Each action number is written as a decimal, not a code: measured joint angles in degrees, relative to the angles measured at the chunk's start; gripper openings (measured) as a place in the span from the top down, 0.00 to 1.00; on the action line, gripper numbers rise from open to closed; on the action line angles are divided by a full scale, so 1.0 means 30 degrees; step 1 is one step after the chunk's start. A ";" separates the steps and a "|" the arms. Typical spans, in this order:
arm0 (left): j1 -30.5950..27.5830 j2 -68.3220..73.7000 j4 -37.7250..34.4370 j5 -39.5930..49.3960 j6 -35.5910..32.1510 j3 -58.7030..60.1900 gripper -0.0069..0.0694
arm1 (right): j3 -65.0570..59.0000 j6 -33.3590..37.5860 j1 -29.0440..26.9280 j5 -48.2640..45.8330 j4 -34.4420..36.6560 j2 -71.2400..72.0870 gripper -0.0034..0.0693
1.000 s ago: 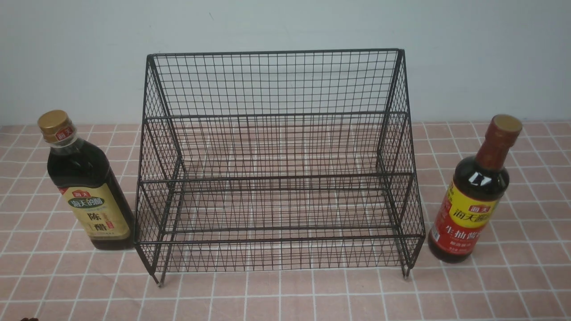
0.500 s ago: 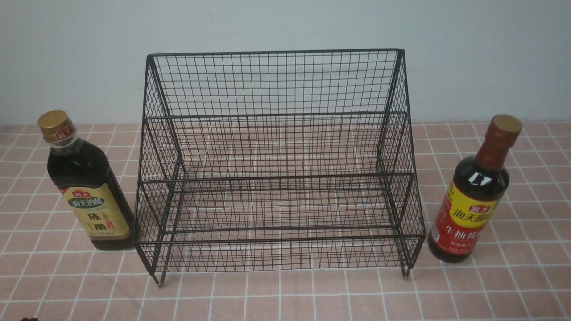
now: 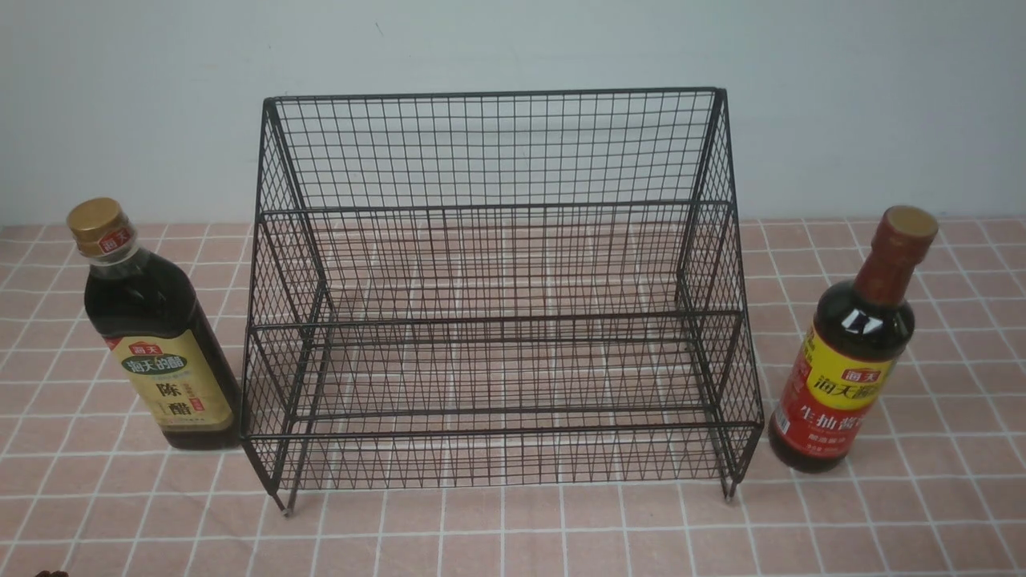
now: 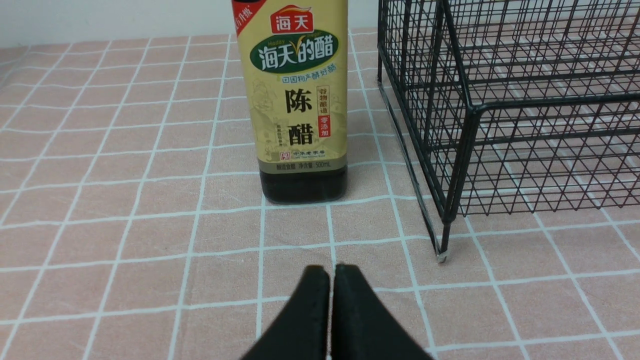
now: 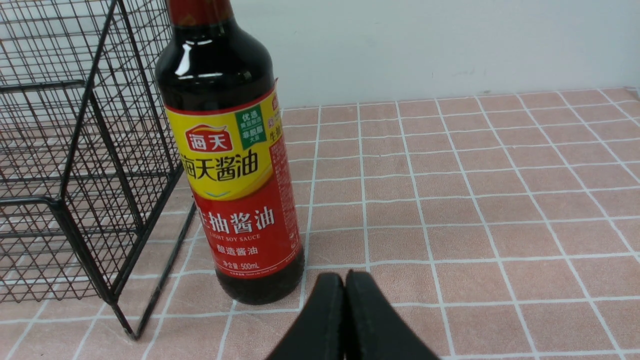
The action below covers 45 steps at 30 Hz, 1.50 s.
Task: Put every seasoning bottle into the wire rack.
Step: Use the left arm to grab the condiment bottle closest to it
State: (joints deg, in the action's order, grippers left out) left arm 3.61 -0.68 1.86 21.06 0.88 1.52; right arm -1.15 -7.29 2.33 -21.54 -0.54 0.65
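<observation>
Black left tool and right tool stay pinched closed; wire rack unmoved.

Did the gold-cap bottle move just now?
No. The gold-cap bottle stands on the same spot as before, upright beside the wire rack's left side.

High front view toward wire rack; low, close wrist views at its front corners.
</observation>
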 joint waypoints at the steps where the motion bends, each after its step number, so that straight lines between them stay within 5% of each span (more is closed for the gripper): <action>1: 0.0000 0.0000 -0.0080 -0.0289 0.0083 0.0025 0.92 | 0.0000 0.0000 0.0000 0.0000 0.0000 0.0000 0.97; 9: 0.0000 0.0000 -0.4876 -0.7894 0.1913 0.0040 0.92 | 0.0000 0.0000 0.0000 0.0000 0.0000 0.0000 0.97; 15: 0.0000 0.0141 -0.5868 -1.4891 0.1094 0.0040 0.92 | 0.0000 0.0000 0.0000 0.0000 0.0000 0.0000 0.97; 24: 0.0000 0.6298 -0.4840 -1.3395 -0.0687 -0.3396 0.90 | 0.0000 0.0000 0.0000 0.0000 0.0000 0.0000 0.97; 30: 0.0000 1.2555 -0.4489 -1.3396 -0.0828 -0.6530 0.72 | 0.0000 0.0000 0.0000 0.0000 0.0000 0.0000 0.97; 39: 0.0000 1.8676 -0.4438 -1.5620 -0.0871 -0.9036 0.20 | 0.0000 0.0000 0.0000 0.0000 0.0000 0.0000 0.97; 45: 0.0000 2.1881 -0.4456 -1.7871 -0.0871 -0.9761 0.07 | 0.0000 0.0000 0.0000 0.0000 0.0000 0.0000 0.97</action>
State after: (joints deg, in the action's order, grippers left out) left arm 3.61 64.97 -11.51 -32.55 -1.73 -27.77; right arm -1.15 -7.29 2.33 -21.54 -0.54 0.65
